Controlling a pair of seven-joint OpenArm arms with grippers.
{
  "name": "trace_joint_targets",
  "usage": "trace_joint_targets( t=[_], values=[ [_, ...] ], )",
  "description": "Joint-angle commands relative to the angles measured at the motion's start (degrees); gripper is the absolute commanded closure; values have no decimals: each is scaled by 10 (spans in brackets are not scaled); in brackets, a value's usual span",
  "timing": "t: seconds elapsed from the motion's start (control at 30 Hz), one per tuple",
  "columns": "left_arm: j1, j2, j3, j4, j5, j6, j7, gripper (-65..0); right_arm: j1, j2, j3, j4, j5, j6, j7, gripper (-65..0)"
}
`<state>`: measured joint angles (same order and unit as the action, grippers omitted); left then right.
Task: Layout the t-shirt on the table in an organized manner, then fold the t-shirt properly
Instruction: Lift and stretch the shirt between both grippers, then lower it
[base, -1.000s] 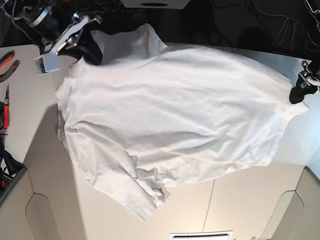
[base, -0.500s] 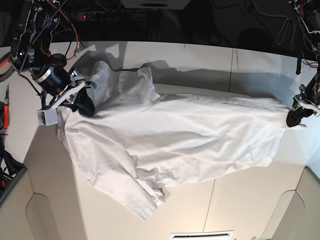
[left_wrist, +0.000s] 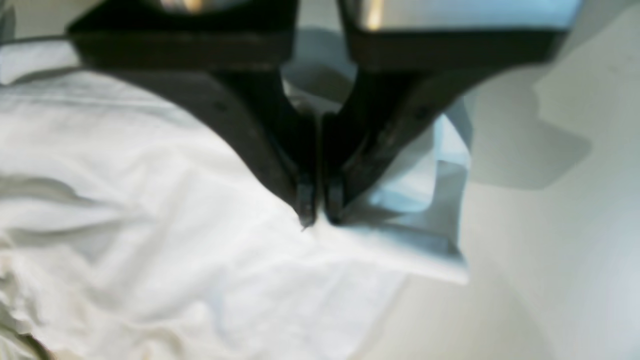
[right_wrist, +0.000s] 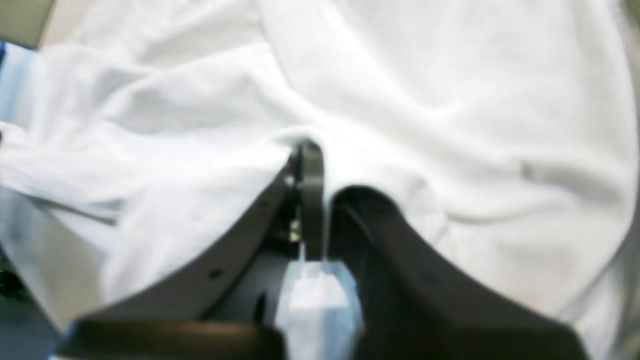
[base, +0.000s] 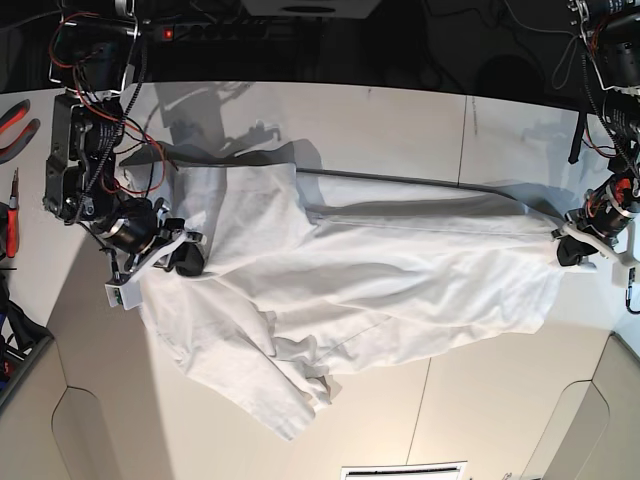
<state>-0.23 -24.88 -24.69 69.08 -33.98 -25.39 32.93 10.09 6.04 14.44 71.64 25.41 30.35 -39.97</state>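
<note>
The cream surface lies bare along its near edge, rounded cut-outs at both near corners. The t-shirt spreads across the middle, one rumpled flap reaching toward the near edge. The right pincer is clamped on its cloth near one side edge, the left pincer on the opposite end. Bare surface runs beyond to the far edge.

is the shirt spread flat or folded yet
Neither. The shirt lies stretched across the table but wrinkled, one end bunched and doubled over itself. Both tools, left and right, grip opposite edges.
</note>
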Motion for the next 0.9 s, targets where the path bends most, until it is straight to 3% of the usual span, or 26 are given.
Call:
trace_joint_targets(
  t=[0.0, 0.07, 0.2, 0.27, 0.5, 0.57, 0.63, 0.7, 0.87],
  values=[
    [-8, -13, -4, 9, 5, 14, -19, 0, 17, 6, -7, 4, -3, 3, 20, 0],
    [-8, -13, -4, 9, 21, 39, -21, 0, 19, 6, -16, 1, -28, -7, 31, 0],
    [-8, -11, -4, 9, 52, 80, -39, 0, 18, 6, -18, 1, -61, -60, 44, 0],
    [-7, -8, -4, 9, 58, 83, -50, 0, 18, 6, -18, 1, -71, -75, 44, 0],
    [-7, 12, -4, 9, 56, 82, -51, 0, 18, 6, -18, 1, -72, -75, 44, 0],
    [-7, 16, -4, 9, 56, 82, -51, -132, 18, 6, -18, 1, -73, -75, 51, 0],
    [-7, 16, -4, 9, 57, 82, -51, -211, 18, 6, -18, 1, -87, -75, 64, -156],
    [-7, 15, -4, 9, 57, 82, -60, -216, 18, 6, -18, 1, -90, -75, 79, -248],
    [-7, 16, -4, 9, 55, 82, -92, -216, 18, 6, -18, 13, -89, -74, 109, -250]
  ],
)
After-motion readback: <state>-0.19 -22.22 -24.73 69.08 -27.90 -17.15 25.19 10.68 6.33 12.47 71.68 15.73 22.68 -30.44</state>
